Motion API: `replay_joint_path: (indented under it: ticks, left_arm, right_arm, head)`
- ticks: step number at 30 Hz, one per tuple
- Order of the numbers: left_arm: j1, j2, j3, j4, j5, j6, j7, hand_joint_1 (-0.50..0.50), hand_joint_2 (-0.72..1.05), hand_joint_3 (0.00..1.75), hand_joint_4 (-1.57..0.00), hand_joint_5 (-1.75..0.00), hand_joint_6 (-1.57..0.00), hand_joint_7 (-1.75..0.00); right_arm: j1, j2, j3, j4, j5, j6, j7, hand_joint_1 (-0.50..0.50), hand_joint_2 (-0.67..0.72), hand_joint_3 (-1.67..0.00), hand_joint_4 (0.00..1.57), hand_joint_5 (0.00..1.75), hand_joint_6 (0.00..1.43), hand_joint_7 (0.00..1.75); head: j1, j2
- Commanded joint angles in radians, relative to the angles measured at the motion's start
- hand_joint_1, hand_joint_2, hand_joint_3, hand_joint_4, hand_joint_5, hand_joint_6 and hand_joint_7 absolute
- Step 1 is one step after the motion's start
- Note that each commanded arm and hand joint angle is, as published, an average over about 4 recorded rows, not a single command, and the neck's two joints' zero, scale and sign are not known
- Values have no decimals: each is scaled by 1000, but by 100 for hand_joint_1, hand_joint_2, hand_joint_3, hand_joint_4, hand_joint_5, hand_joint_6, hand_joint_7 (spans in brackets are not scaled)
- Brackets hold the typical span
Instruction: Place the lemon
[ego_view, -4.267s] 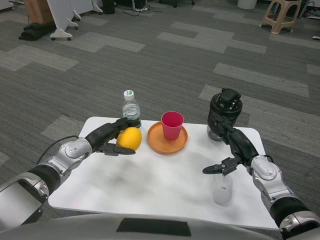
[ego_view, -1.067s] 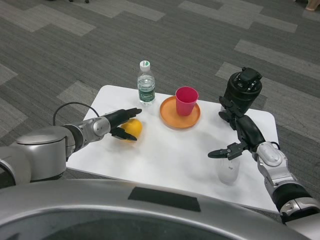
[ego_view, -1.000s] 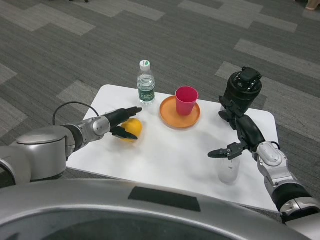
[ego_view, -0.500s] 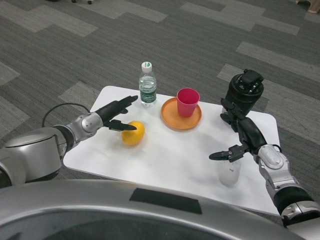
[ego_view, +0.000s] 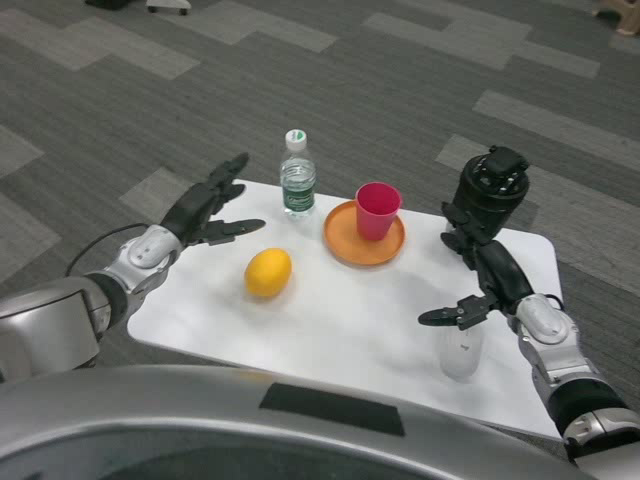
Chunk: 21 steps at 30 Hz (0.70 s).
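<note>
From the head view, the smooth oval yellow lemon lies on its side on the white tabletop, toward the left part of the surface, with nothing touching it. It sits in front of the clear plastic water bottle with a white cap and to the left of the round orange plate, apart from both. A pink plastic cup stands upright on that plate.

The left hand hangs above the tabletop's left rear corner, up and to the left of the lemon and clear of it. Its black fingers are spread wide and stretched forward, holding nothing, with the silver forearm running back toward the lower left.

The right hand is over the right side of the tabletop, fingers apart and empty, one finger pointing left. It hovers just above a clear, pale tumbler-like glass standing near the front right edge; whether they touch cannot be told. A black cylindrical device stands at the rear right of the tabletop.
</note>
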Motion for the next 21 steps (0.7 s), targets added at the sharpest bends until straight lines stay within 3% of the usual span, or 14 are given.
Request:
replay_joint_path:
  ticks: [1,9,11,14,21]
  left_arm:
    - [10,9,6,-13,-91,-58,-9,50,78,9,0,-23,0,0]
    - [23,-4,3,-14,-220,-132,-7,50,78,9,0,-21,0,0]
    - [23,-9,2,-13,-257,-147,-7,50,78,9,0,-18,0,0]
    - [27,-10,-4,-14,-300,-166,-6,50,78,9,0,-10,0,0]
    - [46,-10,5,-28,-312,-194,-5,50,78,9,0,-10,0,0]
  right_arm:
    - [-28,-9,-7,10,5,7,-4,-4,-3,-40,0,48,0,0]
    - [-34,-26,-12,20,5,7,-6,0,-3,-40,0,39,0,0]
    - [-36,-31,-12,20,5,7,-8,0,-3,-40,0,44,0,0]
    - [-38,-37,-12,19,5,6,-15,0,-3,-40,0,44,0,0]
    - [-38,-39,-23,-4,8,-1,-38,0,0,-34,0,39,0,0]
  head:
    - [-45,6]
    - [-143,3]
    - [-165,5]
    - [-175,12]
    - [-187,19]
